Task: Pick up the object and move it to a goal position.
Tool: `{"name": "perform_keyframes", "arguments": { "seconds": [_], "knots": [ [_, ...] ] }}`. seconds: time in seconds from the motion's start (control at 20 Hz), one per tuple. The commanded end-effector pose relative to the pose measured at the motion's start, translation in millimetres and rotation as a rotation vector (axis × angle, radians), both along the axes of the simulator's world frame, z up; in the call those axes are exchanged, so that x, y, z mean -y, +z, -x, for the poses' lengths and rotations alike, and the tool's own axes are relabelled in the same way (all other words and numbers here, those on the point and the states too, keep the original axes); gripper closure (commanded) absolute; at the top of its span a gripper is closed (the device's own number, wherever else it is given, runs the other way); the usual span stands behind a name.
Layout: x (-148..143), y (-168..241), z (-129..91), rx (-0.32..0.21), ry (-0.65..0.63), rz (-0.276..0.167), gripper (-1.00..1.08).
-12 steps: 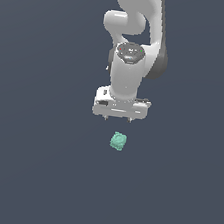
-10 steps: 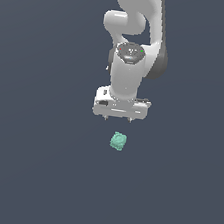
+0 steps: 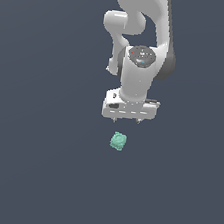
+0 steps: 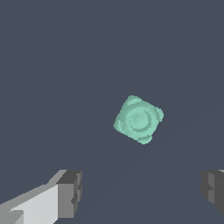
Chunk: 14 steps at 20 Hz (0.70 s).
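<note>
The object [image 3: 118, 141] is a small mint-green bumpy blob lying on the dark grey floor. It also shows in the wrist view [image 4: 138, 119], roundish with knobs at its corners. My white gripper [image 3: 126, 120] hangs above and just behind it in the exterior view, not touching it. The jaws stand wide apart, and the grey fingertips [image 4: 70, 194] in the wrist view sit apart from the object with nothing between them.
The white arm [image 3: 143, 48] rises from the gripper to the top of the exterior view. The dark grey floor [image 3: 36, 164] spreads all around with nothing else on it in view.
The arm and gripper have shifted very slightly. The object lies where it was.
</note>
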<state>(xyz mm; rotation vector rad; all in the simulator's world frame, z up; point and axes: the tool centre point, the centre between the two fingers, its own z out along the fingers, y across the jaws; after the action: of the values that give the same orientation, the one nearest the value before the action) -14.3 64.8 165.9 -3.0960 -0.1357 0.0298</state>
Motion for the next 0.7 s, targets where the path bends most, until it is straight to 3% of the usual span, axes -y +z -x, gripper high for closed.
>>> {"name": "perform_keyframes", "arguments": {
  "seconds": [0.0, 0.65],
  "knots": [
    [-2, 0, 0, 0.000, 0.004, -0.002, -0.92],
    [3, -18, -9, 0.000, -0.122, 0.007, -0.92]
  ]
}}
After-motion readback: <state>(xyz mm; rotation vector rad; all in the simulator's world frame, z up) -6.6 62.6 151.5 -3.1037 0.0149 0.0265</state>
